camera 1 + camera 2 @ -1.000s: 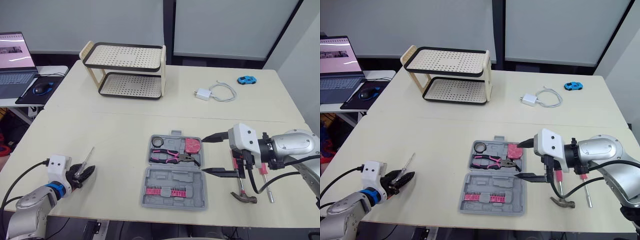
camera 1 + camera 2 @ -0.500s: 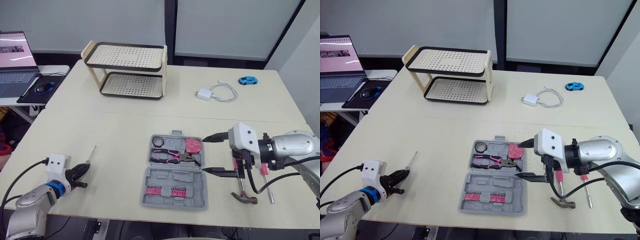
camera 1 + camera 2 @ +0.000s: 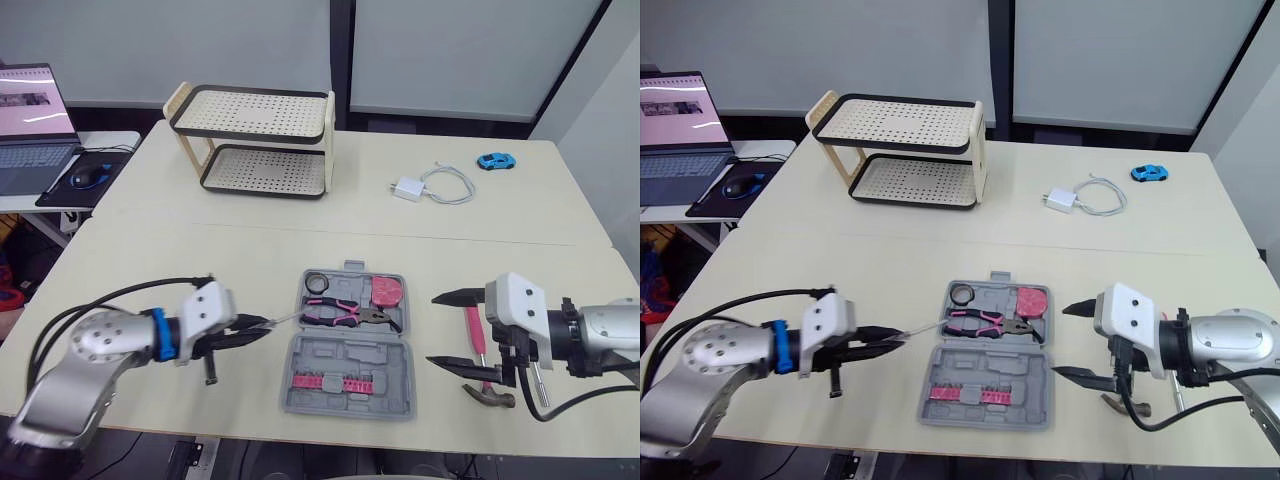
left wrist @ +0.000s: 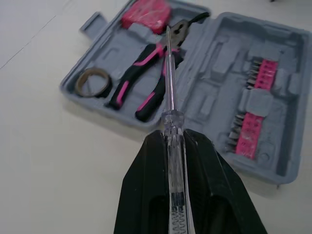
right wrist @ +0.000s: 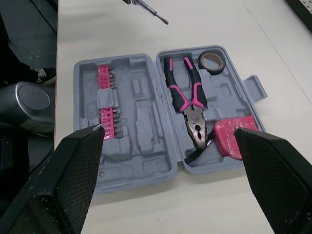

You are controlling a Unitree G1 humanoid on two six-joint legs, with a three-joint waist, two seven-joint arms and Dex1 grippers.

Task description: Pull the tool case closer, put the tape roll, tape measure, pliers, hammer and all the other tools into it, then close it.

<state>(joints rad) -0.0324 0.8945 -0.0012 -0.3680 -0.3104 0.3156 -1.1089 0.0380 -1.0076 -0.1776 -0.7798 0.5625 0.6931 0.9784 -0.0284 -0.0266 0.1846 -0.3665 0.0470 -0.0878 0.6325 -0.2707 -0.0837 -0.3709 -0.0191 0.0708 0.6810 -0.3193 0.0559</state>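
Observation:
The grey tool case [image 3: 349, 375] lies open at the table's front middle. Its far half holds the tape roll [image 3: 317, 283], the pink-handled pliers [image 3: 340, 313] and the pink tape measure [image 3: 385, 291]; its near half holds a pink bit set [image 4: 252, 114]. My left gripper [image 3: 246, 333] is shut on a clear-handled screwdriver [image 4: 169, 122], whose tip hangs over the case's left edge by the pliers. My right gripper [image 3: 433, 329] stands open just right of the case. The pink-handled hammer [image 3: 473, 329] lies behind its fingers, partly hidden.
A two-tier rack [image 3: 255, 140] stands at the back. A white charger with cable [image 3: 408, 188] and a blue toy car [image 3: 492, 160] lie at the back right. A laptop [image 3: 25, 120] sits on a side table. Another tool's metal shaft [image 3: 537, 386] lies by the hammer.
My left gripper has carried the screwdriver rightwards from the front left corner to the case's left edge. My right gripper has drawn back to the right, away from the case.

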